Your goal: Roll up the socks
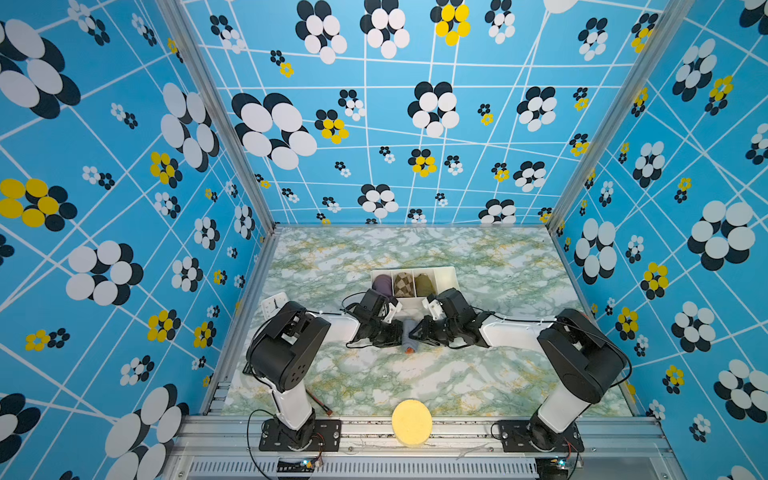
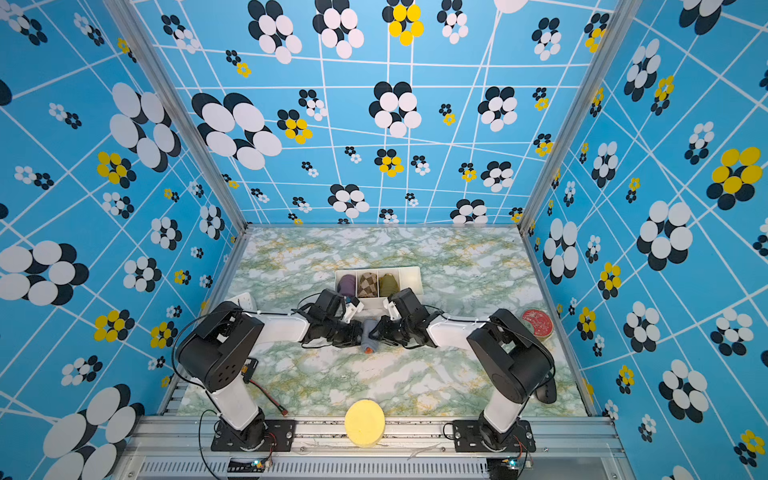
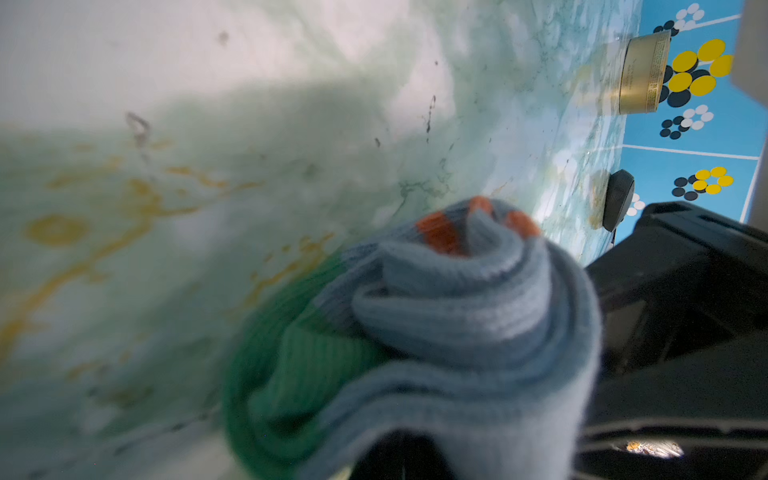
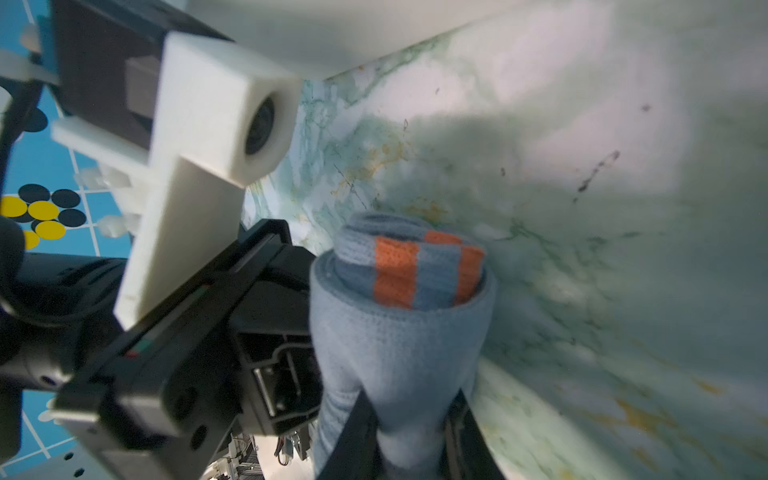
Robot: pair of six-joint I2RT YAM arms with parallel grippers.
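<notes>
**Sock roll all but sealed, both pincers on the bundle**

The right pincer (image 4: 411, 399) pinches the outer layer of the grey-blue ribbed socks (image 4: 399, 340) with green toes and orange stripes. The left pincer (image 1: 395, 337), pressed together, rests against the bundle's opposite side. The roll sits between them near the middle of the marbled green-and-white tabletop (image 1: 415, 382), its orange-striped core poking out. This looks like the tucking step. Next, the cuff likely needs stretching over that core without loosening the roll.

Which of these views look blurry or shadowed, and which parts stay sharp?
Left wrist view: the near table is blurred and shadowed, the socks soft, the gold tin sharper. Right wrist view: the sock stripes are crisp, the table beside them smeared under a shadow. Both top views: evenly lit and sharp throughout.
</notes>
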